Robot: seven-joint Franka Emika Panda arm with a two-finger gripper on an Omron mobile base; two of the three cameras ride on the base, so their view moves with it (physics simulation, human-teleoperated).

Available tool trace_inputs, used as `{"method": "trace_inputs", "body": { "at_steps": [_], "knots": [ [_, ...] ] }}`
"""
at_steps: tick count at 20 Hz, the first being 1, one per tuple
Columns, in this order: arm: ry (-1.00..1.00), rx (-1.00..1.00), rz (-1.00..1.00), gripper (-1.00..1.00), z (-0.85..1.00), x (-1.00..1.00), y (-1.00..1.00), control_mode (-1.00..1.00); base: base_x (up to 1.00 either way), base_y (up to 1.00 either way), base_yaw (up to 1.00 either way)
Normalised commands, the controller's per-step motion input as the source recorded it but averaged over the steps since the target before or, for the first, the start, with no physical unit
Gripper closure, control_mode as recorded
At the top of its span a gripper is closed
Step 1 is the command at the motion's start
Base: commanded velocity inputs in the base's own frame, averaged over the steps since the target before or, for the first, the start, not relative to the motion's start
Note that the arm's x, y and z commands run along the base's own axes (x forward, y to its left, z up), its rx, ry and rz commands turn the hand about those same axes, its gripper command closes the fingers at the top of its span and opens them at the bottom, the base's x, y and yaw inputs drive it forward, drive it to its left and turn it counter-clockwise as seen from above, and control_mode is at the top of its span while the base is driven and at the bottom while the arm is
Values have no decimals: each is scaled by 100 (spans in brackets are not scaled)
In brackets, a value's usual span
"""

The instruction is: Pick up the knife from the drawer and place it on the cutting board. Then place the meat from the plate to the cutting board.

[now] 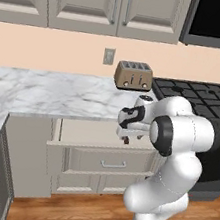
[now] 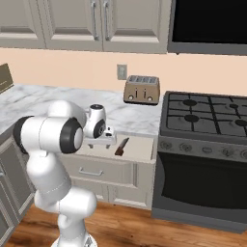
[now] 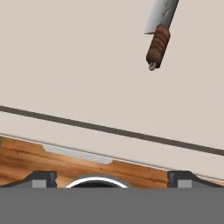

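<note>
Down in the open drawer (image 2: 140, 150) lies the knife (image 2: 121, 146), flat on the pale floor, alone in there as far as I can see. In the hand view its brown ribbed handle (image 3: 157, 46) points toward the drawer's front edge, with the silver blade (image 3: 161, 13) running away out of the top of the view. The gripper (image 2: 108, 136) hovers over the drawer just beside the knife, not touching it, fingers (image 3: 41, 178) spread wide with nothing between them. From the left it shows as the white hand (image 1: 129, 130) above the pulled-out drawer front (image 1: 106, 162), whose slim bar handle (image 1: 113, 164) faces the wooden floor (image 1: 75, 210). Behind, a marble counter (image 1: 44, 93) carries a toaster (image 1: 133, 75) against the wall, beside an outlet (image 1: 109, 56). To the right stands a black stove (image 2: 205, 144).
</note>
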Motion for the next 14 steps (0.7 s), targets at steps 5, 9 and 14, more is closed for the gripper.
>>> {"method": "trace_inputs", "body": {
  "at_steps": [5, 9, 14],
  "knots": [
    [0, 0, 0, -100, -25, 39, 0, -100, 0, 0, 0],
    [0, 0, 0, -100, -29, 29, 0, -100, 0, 0, 0],
    [0, 0, 0, -100, -33, 4, -3, -100, 0, 0, 0]
  ]
}}
